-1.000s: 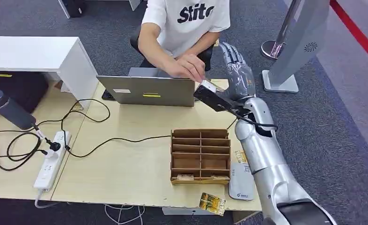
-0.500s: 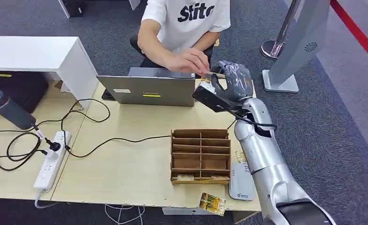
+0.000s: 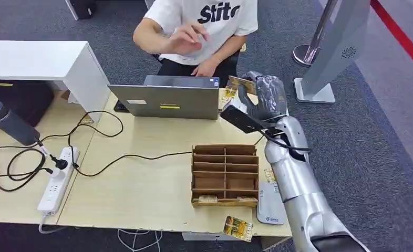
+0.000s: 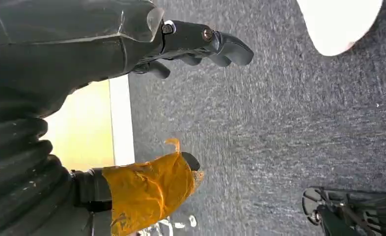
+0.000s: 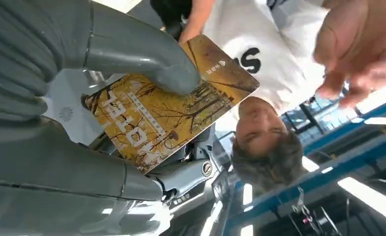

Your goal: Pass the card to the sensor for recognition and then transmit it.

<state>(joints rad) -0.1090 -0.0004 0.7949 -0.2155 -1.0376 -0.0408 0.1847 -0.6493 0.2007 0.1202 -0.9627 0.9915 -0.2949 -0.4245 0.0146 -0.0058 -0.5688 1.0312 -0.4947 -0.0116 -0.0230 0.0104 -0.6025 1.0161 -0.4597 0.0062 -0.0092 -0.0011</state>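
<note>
My right hand (image 3: 262, 97) is raised over the far right of the wooden table (image 3: 141, 194), beside the laptop (image 3: 165, 100). It pinches a yellow card printed with autumn trees (image 3: 242, 84) between thumb and fingers. The right wrist view shows the card (image 5: 166, 108) up close, with the thumb (image 5: 137, 59) pressed on its face. The grey card sensor (image 3: 270, 203) lies flat at the table's front right, well below the hand. My left hand (image 4: 132, 44) hangs over grey carpet with its fingers apart and nothing in it.
A cardboard divider box (image 3: 225, 174) stands left of the sensor, and another yellow card (image 3: 238, 227) lies at the front edge. A seated person (image 3: 209, 21) faces me with a raised hand (image 3: 186, 38). Cables and a power strip (image 3: 54, 181) cover the left side.
The person placed the card into my right hand, whose fingers closed on it. The person's hand then drew back toward their chest.
</note>
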